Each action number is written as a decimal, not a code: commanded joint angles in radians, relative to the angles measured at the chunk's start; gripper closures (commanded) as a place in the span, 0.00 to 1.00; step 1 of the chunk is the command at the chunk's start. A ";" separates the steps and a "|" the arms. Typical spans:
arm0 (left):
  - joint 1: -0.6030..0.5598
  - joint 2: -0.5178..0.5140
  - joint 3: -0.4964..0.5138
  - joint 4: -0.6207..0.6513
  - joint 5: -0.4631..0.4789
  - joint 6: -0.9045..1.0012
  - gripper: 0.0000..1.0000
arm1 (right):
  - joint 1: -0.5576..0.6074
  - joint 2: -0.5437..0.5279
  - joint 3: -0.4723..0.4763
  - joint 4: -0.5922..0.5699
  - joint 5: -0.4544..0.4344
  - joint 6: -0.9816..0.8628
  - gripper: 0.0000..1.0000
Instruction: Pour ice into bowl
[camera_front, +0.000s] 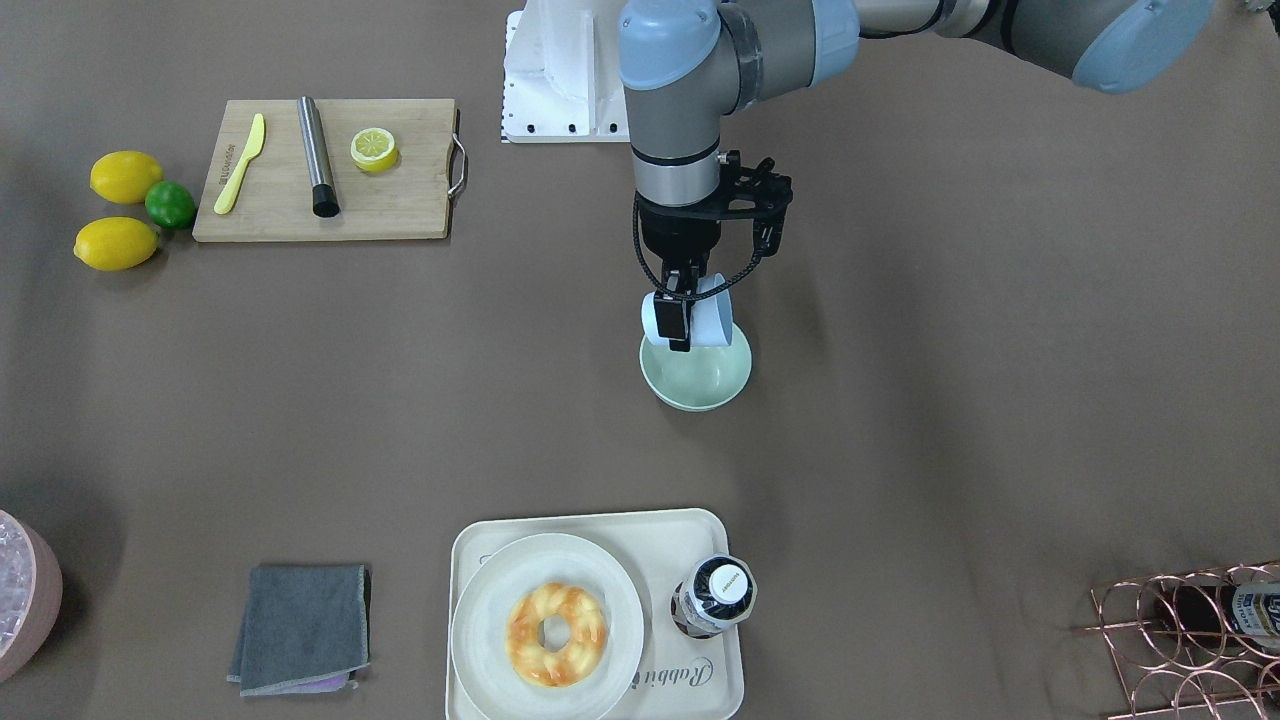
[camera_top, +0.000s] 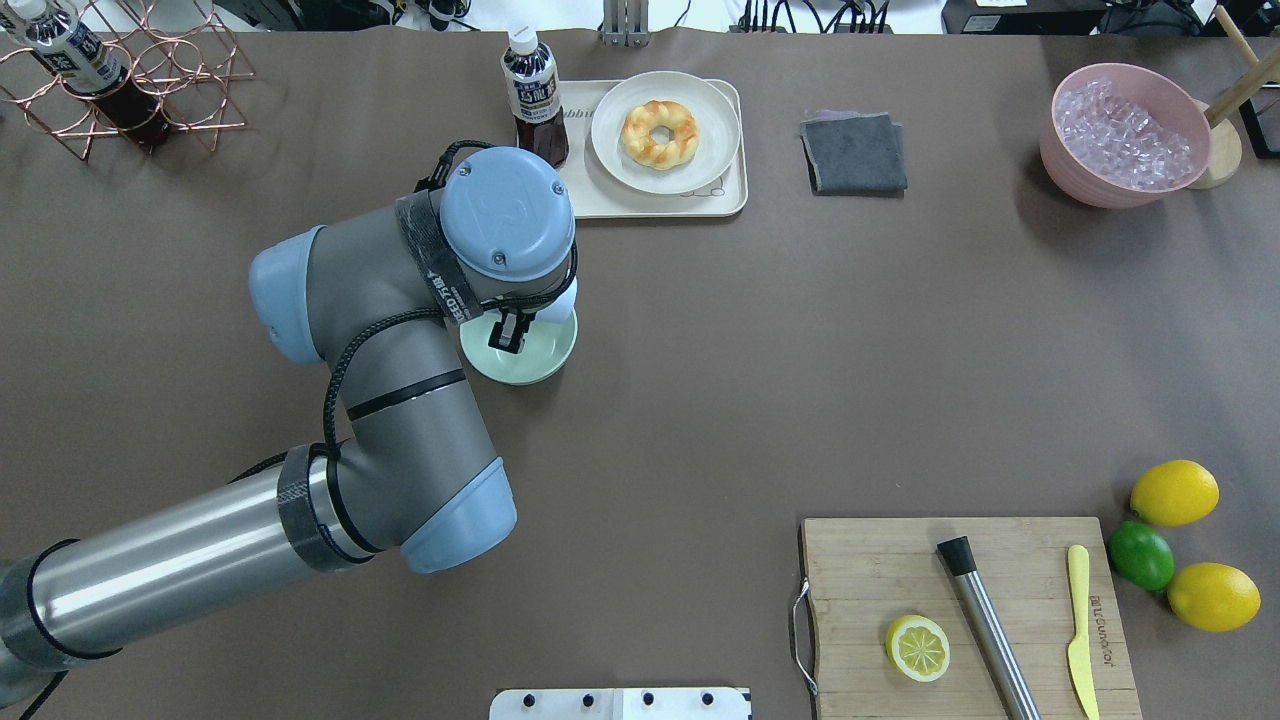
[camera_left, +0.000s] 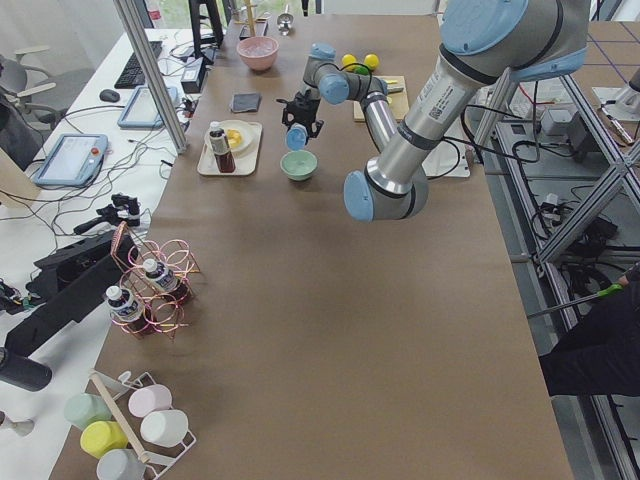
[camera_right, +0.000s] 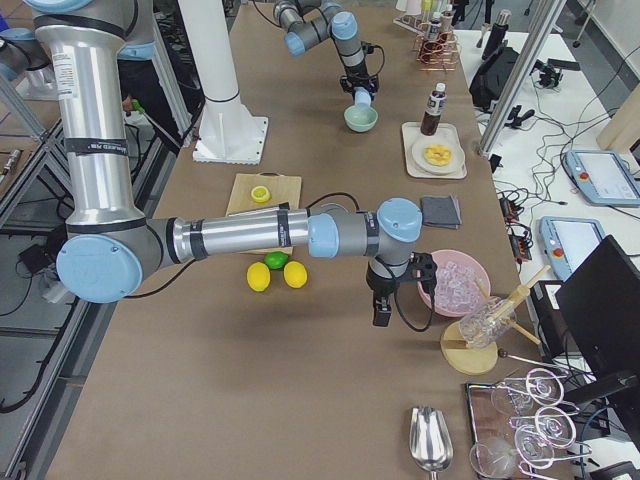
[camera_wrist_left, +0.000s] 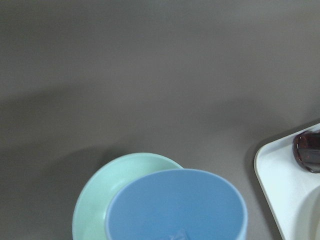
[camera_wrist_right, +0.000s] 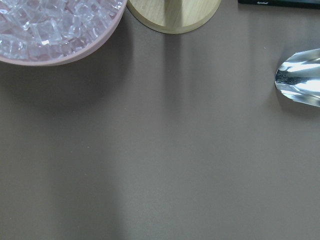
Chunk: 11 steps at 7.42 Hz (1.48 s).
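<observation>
blue cup (camera_front: 718, 325) in left tool (camera_front: 688, 315) above bowl (camera_front: 700, 385)

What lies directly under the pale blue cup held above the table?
The mint-green bowl sits directly under the tilted pale blue cup. The uncovered part of the bowl looks empty. The cup hides the rest of its inside, so what lies there cannot be seen.

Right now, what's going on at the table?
The left gripper holds the pale blue cup, tipped just above the mint-green bowl. Something clear shows inside the cup in the left wrist view, probably ice. No cubes are visible in the part of the bowl that shows. The right gripper hangs beside the pink tub; whether it is open cannot be told.
</observation>
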 joint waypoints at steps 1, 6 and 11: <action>0.009 0.001 0.113 -0.208 -0.066 -0.051 0.33 | 0.000 -0.002 0.007 0.000 0.004 0.007 0.01; -0.054 0.066 0.154 -0.495 -0.172 -0.157 0.32 | 0.002 -0.002 0.008 0.000 0.002 0.009 0.01; -0.051 0.146 0.148 -0.630 -0.203 -0.253 0.32 | 0.011 -0.010 0.023 0.000 0.005 0.018 0.01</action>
